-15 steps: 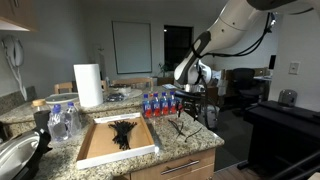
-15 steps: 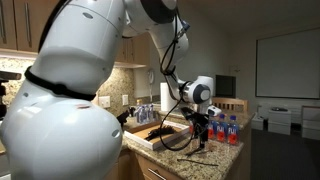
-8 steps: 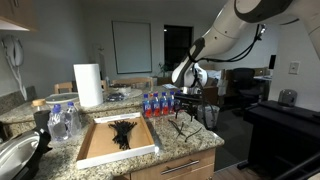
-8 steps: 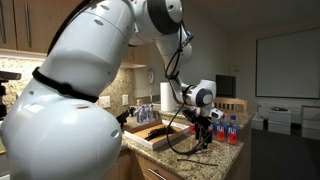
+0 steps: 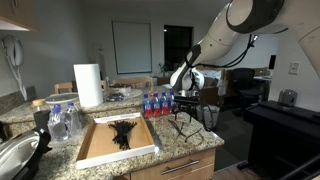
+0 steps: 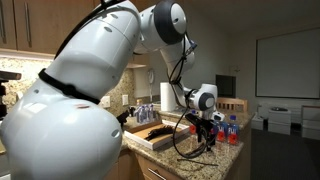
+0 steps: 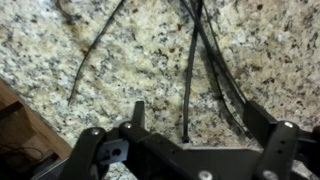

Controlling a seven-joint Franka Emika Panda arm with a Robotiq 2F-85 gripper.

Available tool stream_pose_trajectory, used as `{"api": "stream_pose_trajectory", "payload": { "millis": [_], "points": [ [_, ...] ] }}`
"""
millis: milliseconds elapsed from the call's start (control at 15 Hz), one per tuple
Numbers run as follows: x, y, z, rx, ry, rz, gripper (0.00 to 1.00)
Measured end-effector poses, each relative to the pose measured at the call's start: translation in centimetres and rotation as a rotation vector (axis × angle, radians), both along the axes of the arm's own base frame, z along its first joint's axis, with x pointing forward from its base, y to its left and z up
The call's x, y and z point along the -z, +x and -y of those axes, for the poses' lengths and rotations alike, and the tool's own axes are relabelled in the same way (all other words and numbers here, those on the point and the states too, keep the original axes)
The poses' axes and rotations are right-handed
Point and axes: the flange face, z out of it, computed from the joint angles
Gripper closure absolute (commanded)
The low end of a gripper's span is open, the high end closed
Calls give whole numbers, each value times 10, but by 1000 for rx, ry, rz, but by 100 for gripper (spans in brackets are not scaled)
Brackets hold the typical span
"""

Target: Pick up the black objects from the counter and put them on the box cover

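Note:
Several thin black strips point(image 7: 190, 75) lie on the speckled granite counter point(image 7: 120, 60); in an exterior view they show by the counter's right end point(image 5: 186, 126). My gripper point(image 7: 198, 118) hangs just above them, open, with a few strips between its fingers and nothing gripped. It shows in both exterior views point(image 5: 186, 104) point(image 6: 207, 127). The box cover point(image 5: 96, 148) is a shallow cardboard tray on the counter away from the gripper, with a pile of black strips point(image 5: 122, 133) in it. The counter's edge shows in the wrist view point(image 7: 18, 125).
A row of small bottles with red and blue labels point(image 5: 157, 104) stands just behind the gripper. A paper towel roll point(image 5: 89, 85) and clear bottles point(image 5: 62, 120) stand beyond the tray, and a metal pan point(image 5: 14, 157) sits nearer the camera in exterior view 1. The counter edge point(image 5: 205, 140) is close to the strips.
The arm's upper links have swung over and the gripper has shifted slightly lower toward the strips on the counter. The strips and box cover have not moved.

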Motion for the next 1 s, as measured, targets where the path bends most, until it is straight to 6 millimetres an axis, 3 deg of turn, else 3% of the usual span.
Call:
{"api": "stream_pose_trajectory", "payload": {
  "millis": [467, 733, 800, 867, 1000],
  "points": [
    [22, 22, -32, -122, -6, 2, 0],
    [35, 28, -40, -143, -10, -17, 0],
    [35, 29, -40, -147, -11, -22, 25],
    [35, 30, -40, -149, -12, -24, 26],
    [33, 32, -40, -151, -14, -22, 39]
  ]
}}
